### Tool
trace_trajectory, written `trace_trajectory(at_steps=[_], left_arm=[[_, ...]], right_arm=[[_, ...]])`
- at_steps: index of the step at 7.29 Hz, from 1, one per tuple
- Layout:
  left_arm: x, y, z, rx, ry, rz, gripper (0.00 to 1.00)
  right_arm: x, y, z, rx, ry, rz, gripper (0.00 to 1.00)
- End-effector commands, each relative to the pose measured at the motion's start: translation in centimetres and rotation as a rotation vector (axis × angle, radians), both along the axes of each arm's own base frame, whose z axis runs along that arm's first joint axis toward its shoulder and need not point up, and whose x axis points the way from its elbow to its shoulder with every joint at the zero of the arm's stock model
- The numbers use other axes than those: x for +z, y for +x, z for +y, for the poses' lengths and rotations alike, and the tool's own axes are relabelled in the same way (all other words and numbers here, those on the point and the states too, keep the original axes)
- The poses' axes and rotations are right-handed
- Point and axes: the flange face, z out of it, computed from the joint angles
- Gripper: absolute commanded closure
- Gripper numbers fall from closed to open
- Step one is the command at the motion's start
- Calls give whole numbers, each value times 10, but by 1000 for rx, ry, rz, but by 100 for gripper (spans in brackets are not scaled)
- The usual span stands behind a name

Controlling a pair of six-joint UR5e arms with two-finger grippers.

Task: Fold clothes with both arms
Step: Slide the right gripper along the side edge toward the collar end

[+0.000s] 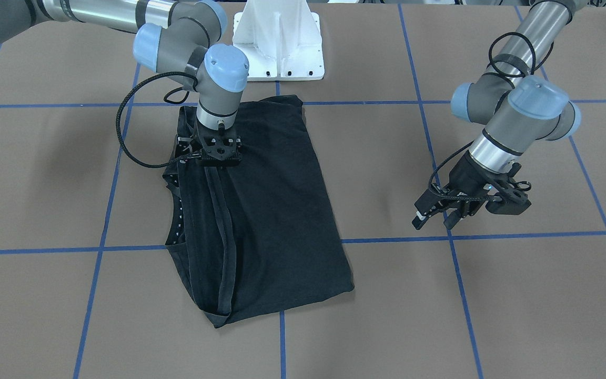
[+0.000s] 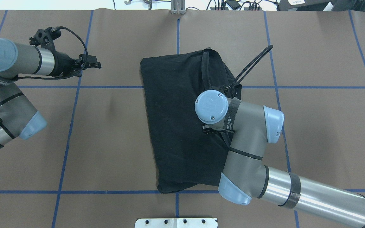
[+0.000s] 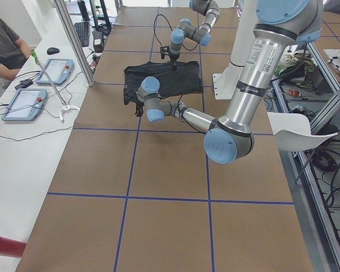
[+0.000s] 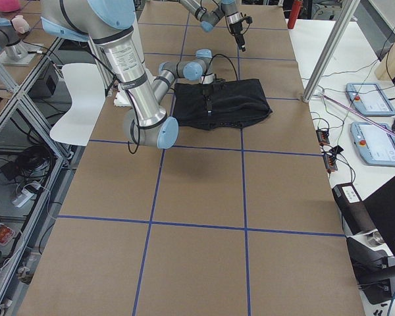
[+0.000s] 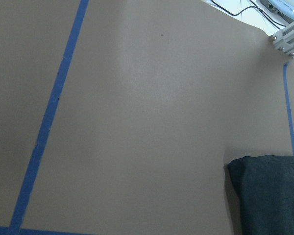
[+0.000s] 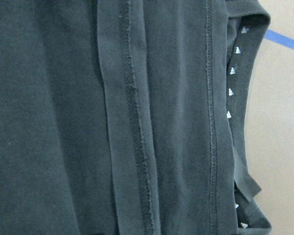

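The black T-shirt [image 1: 282, 200] lies folded into a long rectangle on the brown table [image 1: 45, 173], with its print hidden. Hems and the collar with small white marks [image 6: 232, 73] run along its edge on my right side. My right gripper [image 1: 219, 158] points straight down, low over that hem side of the shirt [image 2: 176, 126]. It is open. My left gripper [image 1: 434, 217] hangs open and empty above bare table, well off the shirt's other side [image 2: 92, 64]. The left wrist view shows only a shirt corner [image 5: 269, 196].
The white bolted pedestal [image 1: 279, 42] stands at the table's robot side, just behind the shirt. Blue tape lines [image 1: 387, 239] grid the table. Tablets sit beyond the table's far edge, by an aluminium post [image 3: 73, 42].
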Motion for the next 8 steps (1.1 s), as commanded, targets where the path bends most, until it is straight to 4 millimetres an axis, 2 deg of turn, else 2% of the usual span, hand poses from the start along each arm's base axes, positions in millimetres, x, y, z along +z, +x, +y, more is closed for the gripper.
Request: trace_trajectory(at_steps=[1,2,3,5,6,7,8], left_arm=[[-1,0,0,1,0,1,0],[-1,0,0,1,0,1,0],[-1,0,0,1,2,1,0],[-1,0,0,1,3,2,0],[-1,0,0,1,2,1,0],[-2,0,1,1,4,3,0],[-5,-2,1,0,9,7,0]], right_arm=[[4,3,-5,-10,18,15,12],[18,8,-7,-16,18,37,12],[20,9,-7,-17,16,39,12],[29,25,-15,-24,25,48,12],[43,37,-18,-40,29,67,11],[67,60,-18,-51,30,92,11],[78,85,-8,-68,40,92,11]])
